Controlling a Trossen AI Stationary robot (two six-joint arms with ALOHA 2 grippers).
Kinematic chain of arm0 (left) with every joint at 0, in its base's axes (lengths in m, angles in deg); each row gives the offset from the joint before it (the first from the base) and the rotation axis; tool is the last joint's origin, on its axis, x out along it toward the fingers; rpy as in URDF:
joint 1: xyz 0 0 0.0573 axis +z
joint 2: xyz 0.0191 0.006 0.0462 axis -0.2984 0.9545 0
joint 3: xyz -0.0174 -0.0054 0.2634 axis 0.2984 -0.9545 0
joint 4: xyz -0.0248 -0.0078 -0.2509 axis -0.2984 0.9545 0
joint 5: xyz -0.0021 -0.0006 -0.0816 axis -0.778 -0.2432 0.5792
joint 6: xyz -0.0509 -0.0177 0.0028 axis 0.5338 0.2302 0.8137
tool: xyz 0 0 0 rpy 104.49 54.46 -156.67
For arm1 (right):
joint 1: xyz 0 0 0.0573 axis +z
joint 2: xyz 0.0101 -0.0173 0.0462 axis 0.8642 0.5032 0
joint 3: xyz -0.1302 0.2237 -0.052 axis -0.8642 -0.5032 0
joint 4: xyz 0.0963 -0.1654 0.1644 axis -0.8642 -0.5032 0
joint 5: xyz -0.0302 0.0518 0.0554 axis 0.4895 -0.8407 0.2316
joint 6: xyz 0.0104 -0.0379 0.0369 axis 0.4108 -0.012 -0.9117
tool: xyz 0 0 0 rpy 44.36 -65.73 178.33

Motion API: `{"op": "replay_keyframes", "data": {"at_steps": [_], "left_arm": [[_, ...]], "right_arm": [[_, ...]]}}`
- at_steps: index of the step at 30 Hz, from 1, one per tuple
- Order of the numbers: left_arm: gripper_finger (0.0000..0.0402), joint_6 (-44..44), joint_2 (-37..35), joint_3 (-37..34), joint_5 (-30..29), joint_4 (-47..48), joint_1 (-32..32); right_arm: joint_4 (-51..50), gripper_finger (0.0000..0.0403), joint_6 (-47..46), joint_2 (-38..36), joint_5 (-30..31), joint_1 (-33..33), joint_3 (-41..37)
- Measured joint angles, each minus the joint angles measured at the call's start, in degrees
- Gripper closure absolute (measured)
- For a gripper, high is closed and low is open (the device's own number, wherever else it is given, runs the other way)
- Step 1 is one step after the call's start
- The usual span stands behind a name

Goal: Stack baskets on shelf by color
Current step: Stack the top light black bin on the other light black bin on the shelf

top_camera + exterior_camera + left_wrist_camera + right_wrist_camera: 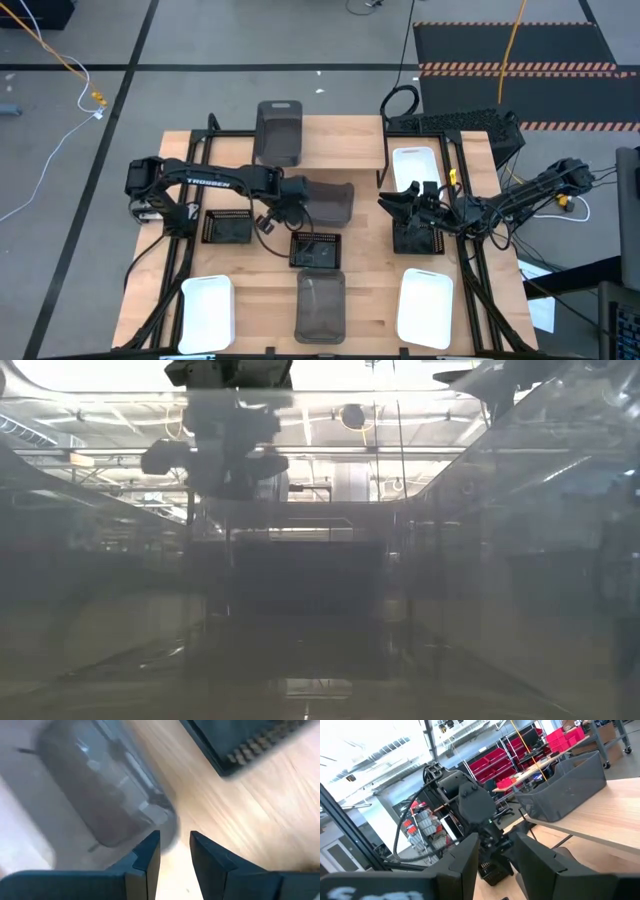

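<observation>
L gripper (285,205) mid-table, fingers only narrowly apart. Gap between tips looks bare in L wrist view (175,837), just wood showing through. Sits right beside a dark grey rectangular plastic basket (332,200), lying just ahead of the tips. Possibly brushing its rim, can't tell from blurred wrist view.

R gripper (392,205) at table's right side, pointing toward the L arm, fingers apart and holding nothing. Hovers by a shallow black mesh tray (415,238), partly hidden under the arm.

Low shelf w/ light wooden plank top on thin black legs (340,140) along far edge. Second dark grey plastic basket (278,130) stands on it, left part. White rectangular plastic basket (415,168) far right, just behind R gripper.

Two more black mesh trays on wooden tabletop (370,300): one (228,227) under L arm, one (315,248) just near-side of L gripper.

Near edge row, well apart: white basket (207,305), third dark grey basket (320,305), white basket (425,305)
</observation>
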Motion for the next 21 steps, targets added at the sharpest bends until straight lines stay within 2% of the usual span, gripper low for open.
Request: {"op": "replay_keyframes", "data": {"at_steps": [3, 7, 13, 18, 21], "left_arm": [[0.0293, -3.5, 0.0, 0.0, -0.4, 2.0, 0.6], [0.0293, -8.6, 0.3, 0.0, -1.2, -0.2, 1.5], [0.0293, -11.7, 4.6, 0.1, -1.2, -0.9, 1.7], [0.0295, -5.9, 7.5, 0.0, -6.8, -3.5, -0.3], [0.0318, -4.6, 7.3, 0.3, -6.9, -4.0, -2.0]], "right_arm": [[0.0, 0.028, 0.0, 0.0, 0.0, 0.0, 0.0], [0.0, 0.028, 0.1, 0.0, 0.0, 0.0, 0.0], [0.0, 0.028, 0.0, 0.0, 0.0, 0.0, 0.0], [0.3, 0.028, 0.0, 0.0, 0.0, 0.0, 0.0], [0.3, 0.028, 0.0, 0.0, 0.0, 0.0, 0.0]]}}
